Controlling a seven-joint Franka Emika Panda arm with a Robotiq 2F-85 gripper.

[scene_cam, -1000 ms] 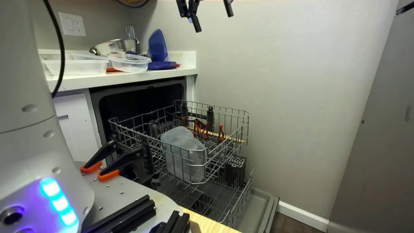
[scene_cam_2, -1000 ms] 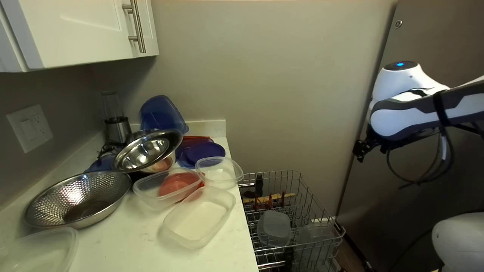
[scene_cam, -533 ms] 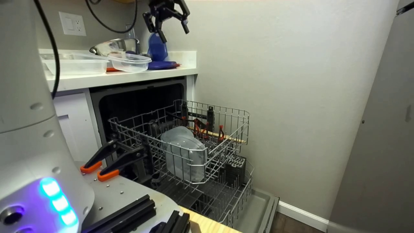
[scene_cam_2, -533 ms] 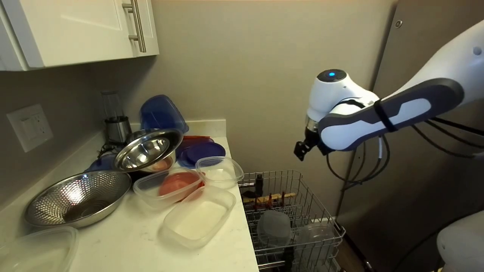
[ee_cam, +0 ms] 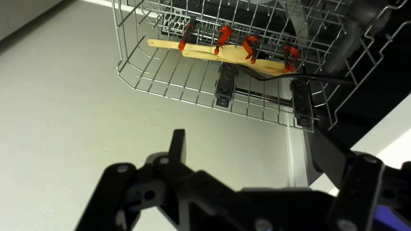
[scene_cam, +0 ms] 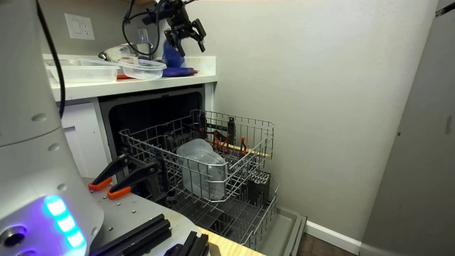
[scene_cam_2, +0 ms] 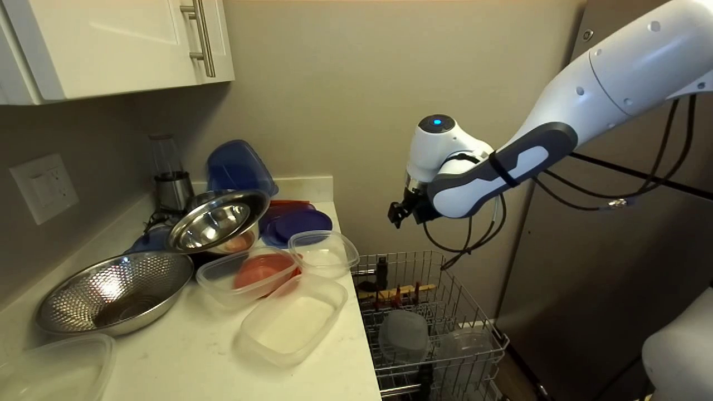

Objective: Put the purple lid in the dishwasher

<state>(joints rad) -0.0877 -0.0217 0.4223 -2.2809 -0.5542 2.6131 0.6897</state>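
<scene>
The purple lid (scene_cam_2: 303,221) is a flat dark blue-purple disc on top of other lids at the counter's far end. In an exterior view it shows edge-on (scene_cam: 177,72). The dishwasher (scene_cam: 153,108) is open, its wire upper rack (scene_cam_2: 409,253) pulled out; the rack also shows in the wrist view (ee_cam: 189,102). My gripper (scene_cam: 192,50) is open and empty, in the air above the rack and beside the counter's end, higher than the lid. It also shows in an exterior view (scene_cam_2: 395,216). In the wrist view the fingers (ee_cam: 252,146) are wide apart; a blue-purple patch shows at the lower right corner.
Clear containers (scene_cam_2: 323,253) stand in front of the lid. Steel bowls (scene_cam_2: 220,223) and a tall blue object (scene_cam_2: 237,167) are behind and beside it. The wall (scene_cam: 320,106) is close past the counter's end. The rack holds clear containers (scene_cam: 202,170) and wooden utensils (ee_cam: 237,53).
My gripper has moved from near the fridge-side panel towards the counter and come down somewhat. It stays open. The lid, the rack and the containers have not moved.
</scene>
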